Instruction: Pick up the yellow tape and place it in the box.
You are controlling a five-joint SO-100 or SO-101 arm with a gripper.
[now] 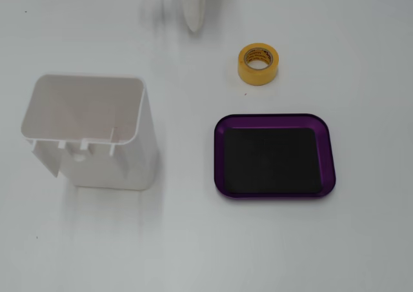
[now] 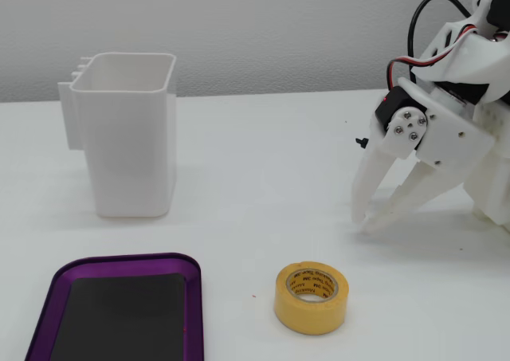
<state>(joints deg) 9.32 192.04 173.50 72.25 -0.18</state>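
The yellow tape (image 1: 258, 64) (image 2: 311, 297) is a small roll lying flat on the white table, its pale core facing up. The box, a shallow purple tray (image 1: 328, 156) (image 2: 127, 265) with a black bottom, lies empty close beside the tape. My gripper (image 2: 363, 223) is white, points down with its tips close to the table, and stands apart from the tape, behind and to its right in a fixed view. Its fingertips are together and it holds nothing. In a fixed view only a white finger (image 1: 193, 11) shows at the top edge.
A tall white open-topped container (image 1: 90, 131) (image 2: 127, 134) stands on the table, to the left of the tray in a fixed view. The arm's body and black cables (image 2: 466, 82) fill the right edge.
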